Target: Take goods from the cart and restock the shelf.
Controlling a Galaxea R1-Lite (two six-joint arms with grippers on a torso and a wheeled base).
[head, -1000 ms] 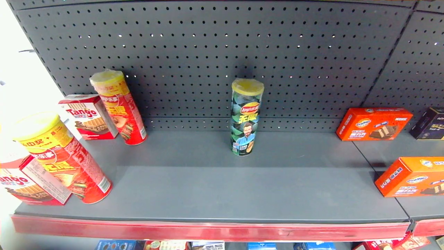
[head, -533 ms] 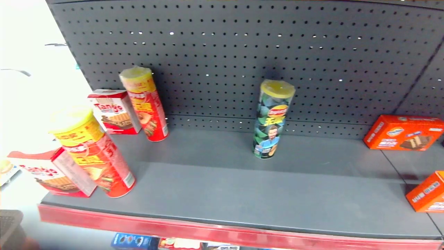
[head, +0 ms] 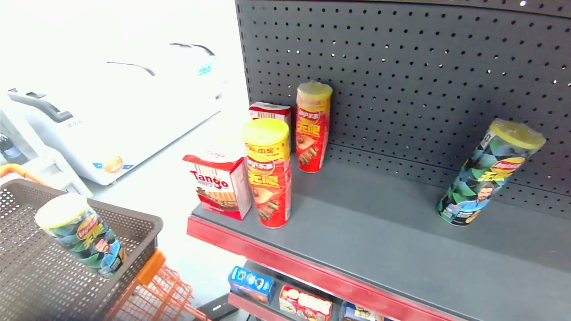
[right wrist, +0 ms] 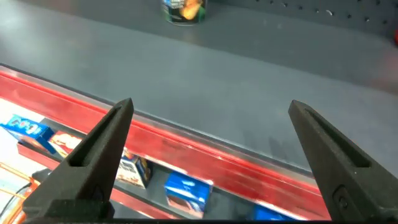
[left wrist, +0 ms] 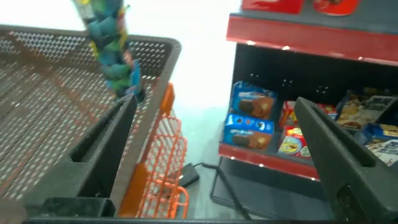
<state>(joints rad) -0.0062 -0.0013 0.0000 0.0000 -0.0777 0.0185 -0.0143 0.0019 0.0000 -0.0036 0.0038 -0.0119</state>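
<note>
A green-blue chip can (head: 80, 234) with a pale yellow lid stands tilted in the brown perforated cart basket (head: 142, 223), left of the shelf. My left gripper (left wrist: 214, 104) hangs open beside the basket (left wrist: 56, 81), with the can (left wrist: 111, 50) beyond its fingers and nothing between them. A matching can (head: 486, 174) stands on the grey shelf (head: 379, 240) near the pegboard. My right gripper (right wrist: 211, 109) is open over the shelf's front part (right wrist: 249, 74), empty, with that can's base (right wrist: 183, 9) farther back.
Two red chip cans (head: 267, 174) (head: 312, 127) and two red wafer boxes (head: 221, 187) (head: 270, 111) crowd the shelf's left end. The cart's orange frame (head: 151, 290) stands below the basket. Snack packs (head: 252, 283) fill the lower shelf. A white cabinet (head: 111, 111) stands behind the cart.
The head camera has swung left, so the cart basket and its can have come into view and the orange boxes have left it. The goods on the shelf have not moved.
</note>
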